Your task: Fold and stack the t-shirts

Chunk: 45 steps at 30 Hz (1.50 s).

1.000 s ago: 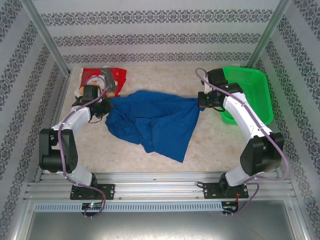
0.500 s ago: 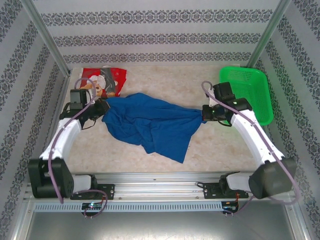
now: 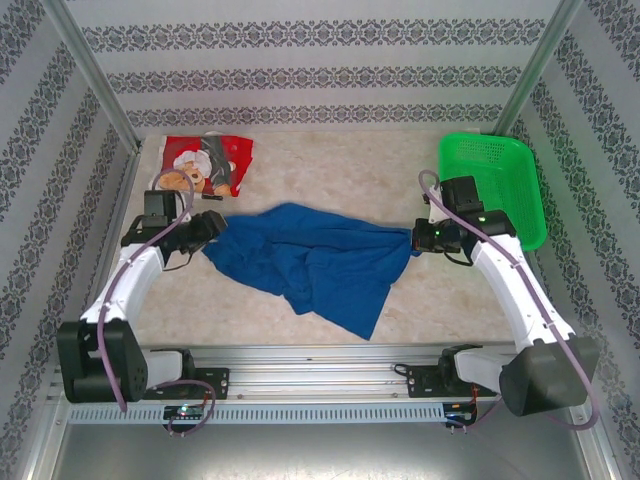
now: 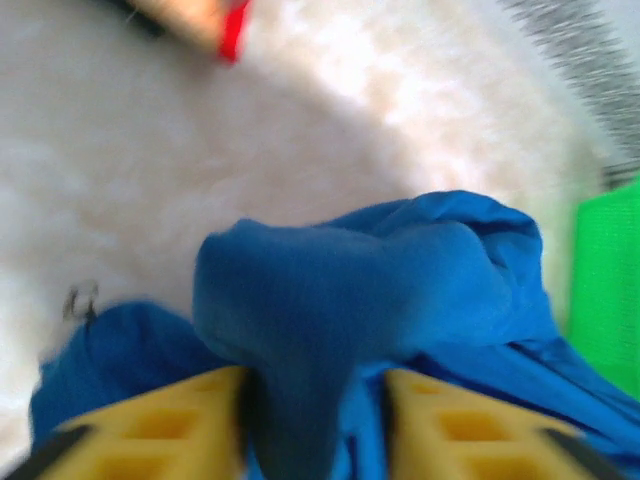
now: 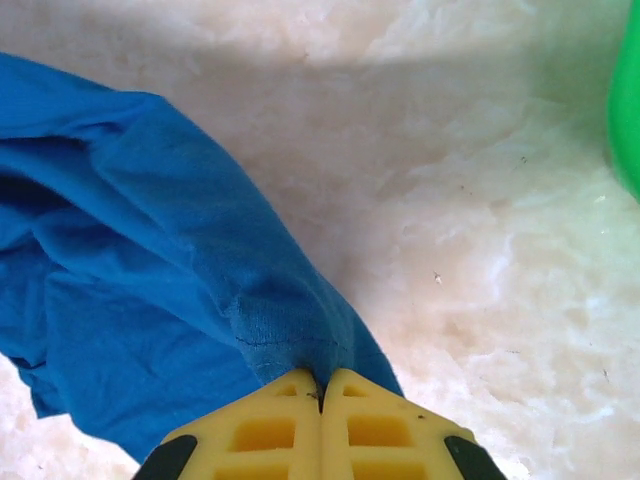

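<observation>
Left claw (image 4: 315,400) parted around blurred blue t-shirt (image 4: 400,270).

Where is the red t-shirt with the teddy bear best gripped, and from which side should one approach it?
Probably at the near right corner of the red t-shirt, approached from the bare table on its right. It lies flat in the far left corner, the wall close behind it, so that edge seems the freest.
</observation>
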Each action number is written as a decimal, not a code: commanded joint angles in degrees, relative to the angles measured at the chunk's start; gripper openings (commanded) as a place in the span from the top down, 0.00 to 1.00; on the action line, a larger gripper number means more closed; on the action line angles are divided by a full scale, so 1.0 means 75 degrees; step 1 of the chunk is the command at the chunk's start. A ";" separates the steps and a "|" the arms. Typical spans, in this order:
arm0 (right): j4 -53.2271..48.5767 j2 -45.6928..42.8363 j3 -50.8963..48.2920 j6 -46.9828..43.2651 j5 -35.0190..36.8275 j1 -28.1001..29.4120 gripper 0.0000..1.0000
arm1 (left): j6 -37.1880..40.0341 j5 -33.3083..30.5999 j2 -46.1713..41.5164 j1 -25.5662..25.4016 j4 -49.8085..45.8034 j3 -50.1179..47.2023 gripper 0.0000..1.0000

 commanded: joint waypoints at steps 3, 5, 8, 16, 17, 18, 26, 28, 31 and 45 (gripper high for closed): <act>-0.0087 0.0167 -0.0290 0.0203 0.0051 -0.0070 1.00 | -0.0348 -0.1158 -0.0632 0.0050 -0.0317 0.0131 0.20; -0.0020 0.0194 -0.0452 0.0236 0.0027 -0.0046 1.00 | -0.0370 -0.0666 -0.0506 -0.0005 0.0018 0.0247 0.19; 0.0034 0.0205 -0.0650 0.0232 0.0036 -0.0017 1.00 | -0.0107 -0.0113 -0.0053 -0.0364 0.0494 0.0456 0.17; 0.0048 0.0228 -0.0876 0.0166 0.0073 0.0005 1.00 | 0.0579 -0.0959 0.2213 -0.0864 -0.0937 0.1980 0.25; 0.0039 0.0220 -0.0878 0.0158 0.0072 0.0016 1.00 | 0.0419 -0.1134 0.2275 -0.0798 -0.0978 0.1948 0.28; 0.0010 0.0220 -0.0874 0.0144 0.0084 0.0029 1.00 | 0.0266 -0.1322 0.2303 -0.0704 -0.0984 0.1897 0.28; -0.0039 0.0042 -0.0922 0.0155 0.0073 0.0065 1.00 | -0.0328 -0.1006 0.3054 -0.0047 -0.0441 0.1777 0.31; -0.0034 0.0063 -0.0916 0.0167 0.0040 0.0075 1.00 | -0.0601 -0.0764 0.3317 0.0033 0.0019 0.1719 0.34; -0.0029 0.0100 -0.0887 0.0182 0.0028 0.0089 1.00 | -0.0842 -0.0708 0.3655 0.0084 0.0309 0.1744 0.37; -0.0048 -0.0029 -0.0887 0.0223 0.0031 0.0182 1.00 | -0.1066 -0.0470 0.3787 0.0513 0.1301 0.1771 0.38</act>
